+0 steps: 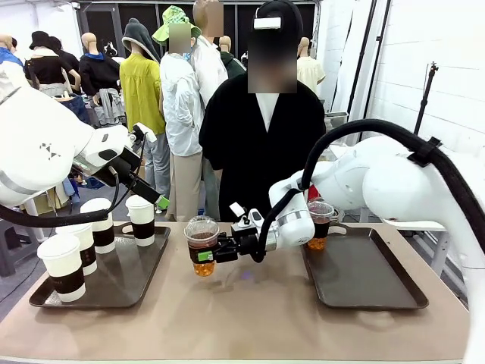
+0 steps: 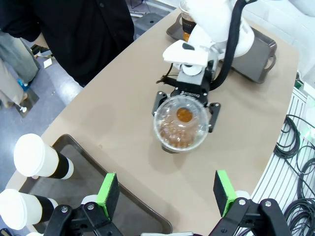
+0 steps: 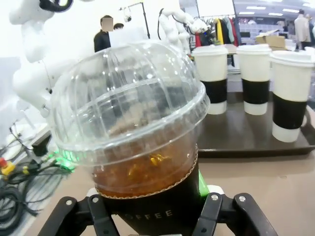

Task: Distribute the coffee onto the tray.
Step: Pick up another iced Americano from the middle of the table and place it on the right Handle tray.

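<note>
Right gripper (image 1: 210, 251) clamped on a clear dome-lidded cup (image 1: 201, 245) of brown drink, near the middle of the table (image 1: 250, 318), between the two trays. Green pads pressed against the cup's dark sleeve on both sides, jaws closed to the cup's width. From the left wrist view, same cup (image 2: 180, 123) seen from above, black fingers (image 2: 160, 102) hugging it left and right, base at or just above the tabletop; cannot tell whether lifted or resting. From the right wrist view, cup (image 3: 133, 132) right between the finger bases, dome lid close to the lens, brown liquid below.

Left gripper (image 2: 167, 194) held above the near left part of the table, over the edge of the left tray (image 1: 129, 280); green pads (image 2: 107, 189) wide apart, released, nothing between them, nothing touched.

Four white lidded paper cups with dark sleeves standing upright on the left tray: one far right (image 1: 141, 220), one just left of it (image 1: 98, 224), one nearer (image 1: 80, 248), one nearest and leftmost (image 1: 63, 267).

Second clear cup (image 1: 320, 224) of brown drink at the far left corner of the right tray (image 1: 364, 277), partly hidden behind the right arm. Rest of that tray bare.

Person in black (image 1: 261, 144) standing at the far side of the table.
</note>
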Motion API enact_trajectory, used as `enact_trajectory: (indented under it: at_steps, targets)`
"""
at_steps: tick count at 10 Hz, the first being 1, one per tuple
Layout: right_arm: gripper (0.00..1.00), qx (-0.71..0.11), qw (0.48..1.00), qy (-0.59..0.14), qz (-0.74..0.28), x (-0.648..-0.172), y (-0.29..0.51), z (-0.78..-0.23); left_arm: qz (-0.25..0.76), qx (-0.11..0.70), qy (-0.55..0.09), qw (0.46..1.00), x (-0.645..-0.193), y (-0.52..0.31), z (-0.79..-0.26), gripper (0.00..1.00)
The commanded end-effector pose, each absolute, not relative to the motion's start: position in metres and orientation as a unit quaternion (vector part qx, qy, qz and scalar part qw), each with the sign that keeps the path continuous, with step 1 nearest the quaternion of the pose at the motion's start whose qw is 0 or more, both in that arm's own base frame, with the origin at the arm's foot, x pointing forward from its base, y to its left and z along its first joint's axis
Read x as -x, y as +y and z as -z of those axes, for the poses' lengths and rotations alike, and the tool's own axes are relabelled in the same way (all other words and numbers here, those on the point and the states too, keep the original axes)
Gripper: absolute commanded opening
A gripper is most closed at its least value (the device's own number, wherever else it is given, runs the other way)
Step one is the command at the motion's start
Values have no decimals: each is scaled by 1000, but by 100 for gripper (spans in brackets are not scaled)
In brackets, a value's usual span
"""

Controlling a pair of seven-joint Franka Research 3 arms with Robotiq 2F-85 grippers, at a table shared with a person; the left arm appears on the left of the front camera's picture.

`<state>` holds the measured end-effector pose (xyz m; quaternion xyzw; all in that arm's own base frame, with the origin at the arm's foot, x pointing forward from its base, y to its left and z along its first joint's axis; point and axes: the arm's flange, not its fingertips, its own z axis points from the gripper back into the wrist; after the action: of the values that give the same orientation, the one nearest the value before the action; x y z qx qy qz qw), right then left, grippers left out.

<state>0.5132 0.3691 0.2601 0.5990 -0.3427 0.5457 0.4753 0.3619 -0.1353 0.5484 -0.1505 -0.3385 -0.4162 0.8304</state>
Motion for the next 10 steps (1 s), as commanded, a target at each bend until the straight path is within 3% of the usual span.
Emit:
enact_trajectory:
  at_steps: [1, 6, 10]
  targets:
    - [64, -616, 479, -321, -537, -481, 344, -303, 414, 152, -337, 832, -363, -134, -549, 100]
    - [64, -586, 516, -323, -535, -428, 264, -340, 414, 152, -337, 832, -363, -134, -549, 100]
    - [64, -556, 550, -376, -498, -411, 191, -345, 414, 152, -337, 832, -363, -134, -549, 100]
